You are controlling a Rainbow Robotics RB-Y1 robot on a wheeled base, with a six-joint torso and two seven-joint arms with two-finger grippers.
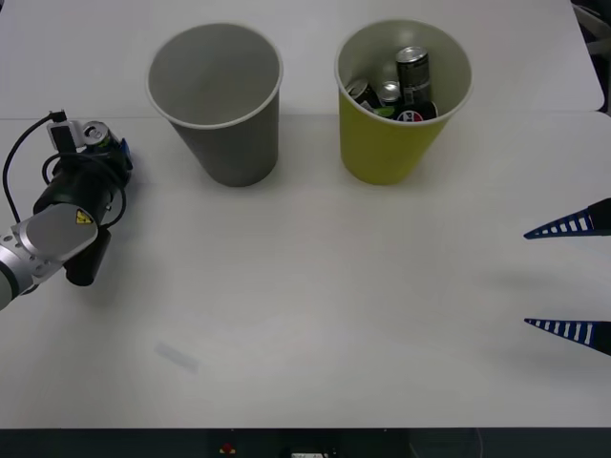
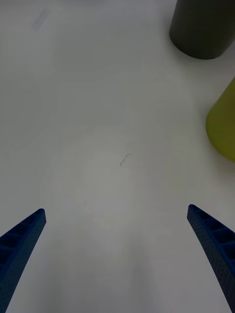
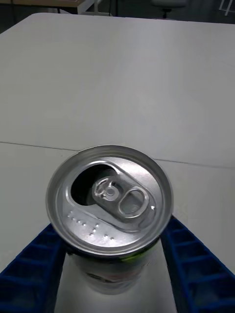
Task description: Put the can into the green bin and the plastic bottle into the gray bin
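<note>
From the front camera I see my left gripper [image 1: 98, 145] at the left edge of the worktop, clenched around the can [image 1: 94, 134], whose silver top peeks out just past the wrist. The gray bin [image 1: 218, 100] stands upright toward the far edge, left of centre, with nothing visible inside it. Just beside it to the right stands the green bin [image 1: 401, 95], upright, holding several cans [image 1: 410, 81]. My right gripper [image 1: 571, 277] sits at the right edge, its two blue fingers spread well apart with nothing between them.

On the right wrist camera, the right gripper's fingers [image 2: 214, 249] stand wide at the corners over the bare white worktop [image 2: 98, 122]; the gray bin's wall [image 2: 203, 27] and a slice of the green bin [image 2: 224, 129] are beyond them.

On the left wrist camera, the can [image 3: 110, 195] stands upright, its opened top and pull tab facing the lens, with blue fingers [image 3: 188, 264] pressed against both of its sides.
</note>
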